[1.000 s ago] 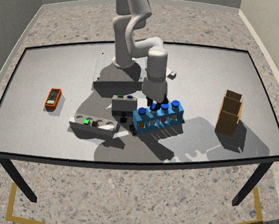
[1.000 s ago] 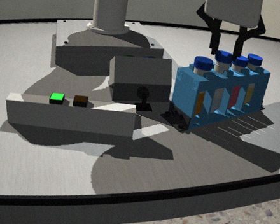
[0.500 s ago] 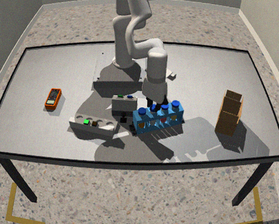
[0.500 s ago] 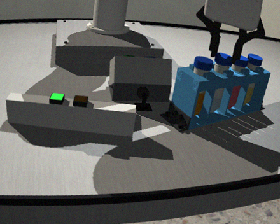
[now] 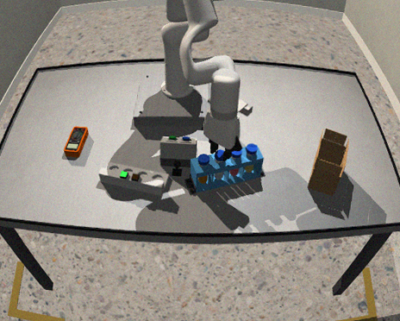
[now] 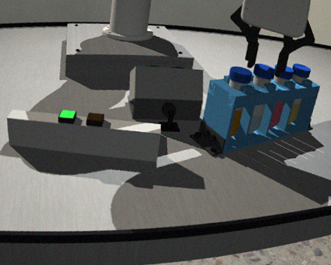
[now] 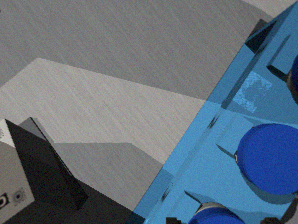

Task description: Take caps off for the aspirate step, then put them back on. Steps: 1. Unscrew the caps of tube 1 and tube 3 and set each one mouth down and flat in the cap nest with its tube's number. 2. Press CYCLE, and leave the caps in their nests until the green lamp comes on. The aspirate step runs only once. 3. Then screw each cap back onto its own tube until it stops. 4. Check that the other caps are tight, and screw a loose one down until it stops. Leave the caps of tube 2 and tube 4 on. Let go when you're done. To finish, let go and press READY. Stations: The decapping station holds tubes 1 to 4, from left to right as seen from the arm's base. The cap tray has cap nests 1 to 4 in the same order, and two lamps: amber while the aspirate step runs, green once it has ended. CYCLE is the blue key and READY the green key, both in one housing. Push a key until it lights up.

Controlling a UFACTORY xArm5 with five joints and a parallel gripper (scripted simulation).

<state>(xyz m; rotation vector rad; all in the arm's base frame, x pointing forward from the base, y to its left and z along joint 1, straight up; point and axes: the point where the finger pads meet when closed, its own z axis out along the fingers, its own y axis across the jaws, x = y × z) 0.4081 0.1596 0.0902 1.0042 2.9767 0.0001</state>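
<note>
The desk [image 5: 253, 222] [image 6: 55, 211] [image 7: 125, 40] has a pale grey brushed top with black edging. Directly on it, at nine o'clock in the top view, lies an orange multimeter [image 5: 76, 142]; at three o'clock there stands an open brown box [image 5: 327, 167]; near the centre stands a light-blue rack [image 5: 228, 183] [image 6: 218, 114] [image 7: 192, 145].

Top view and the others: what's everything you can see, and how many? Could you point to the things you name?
table [image 5: 43, 199] [image 6: 59, 208] [image 7: 125, 100]: one, grey, black-edged
blue plastic rack [image 5: 193, 172] [image 6: 219, 110] [image 7: 200, 135]: one, under gripper
tubes [image 5: 202, 178] [image 6: 237, 120]: four, various contents, in rack
round caps [image 5: 203, 159] [image 6: 240, 75] [image 7: 272, 157]: four, blue, on tubes
key housing [image 5: 176, 149] [image 6: 165, 86] [image 7: 12, 185]: one, grey, beside rack
keys [image 5: 172, 137]: two, green and blue, on housing
cap tray [image 5: 131, 185] [image 6: 83, 139]: one, grey, front
lamps [image 5: 124, 174] [image 6: 68, 114]: two, lit green and dark brown, on tray
black stand [image 5: 177, 171] [image 6: 169, 125]: one, by rack
multimeter [image 5: 76, 141]: one, orange, left side
cardboard box [image 5: 326, 175]: one, brown, right side
arm [image 5: 224, 95] [image 6: 131, 5]: one, white, behind
gripper [image 5: 220, 154] [image 6: 265, 68] [image 7: 221, 219]: one, black fingers, above rack
</note>
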